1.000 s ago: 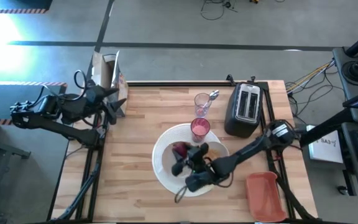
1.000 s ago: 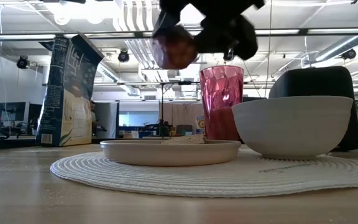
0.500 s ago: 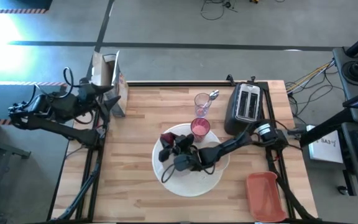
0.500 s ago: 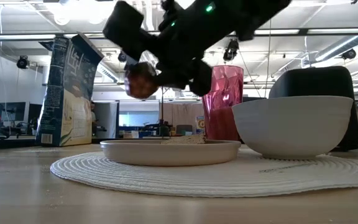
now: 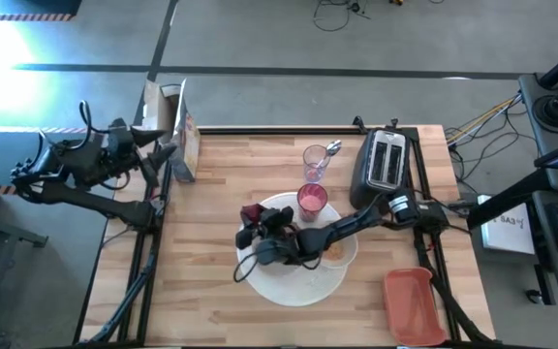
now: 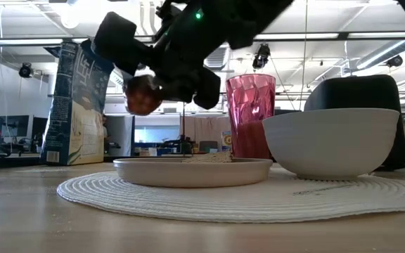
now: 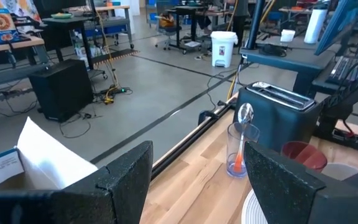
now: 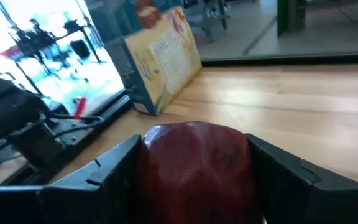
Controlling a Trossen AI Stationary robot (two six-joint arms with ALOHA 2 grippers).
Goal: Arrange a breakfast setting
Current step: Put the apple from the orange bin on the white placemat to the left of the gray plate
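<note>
We hold the dark red fruit point(image 6: 142, 95) clamped between the fingers of the right gripper point(image 5: 251, 221), in the air above the left rim of the plate point(image 5: 260, 281), clear of the toast point(image 6: 209, 157) lying on it. To set it down well, we judge we should lower it slowly onto a bare part of the plate beside the toast, part the fingers only once it rests, and keep away from the pink cup point(image 5: 311, 201) and bowl point(image 6: 329, 142). Our left gripper point(image 5: 168, 152) waits, fingers apart, by the cereal box point(image 5: 184, 143).
</note>
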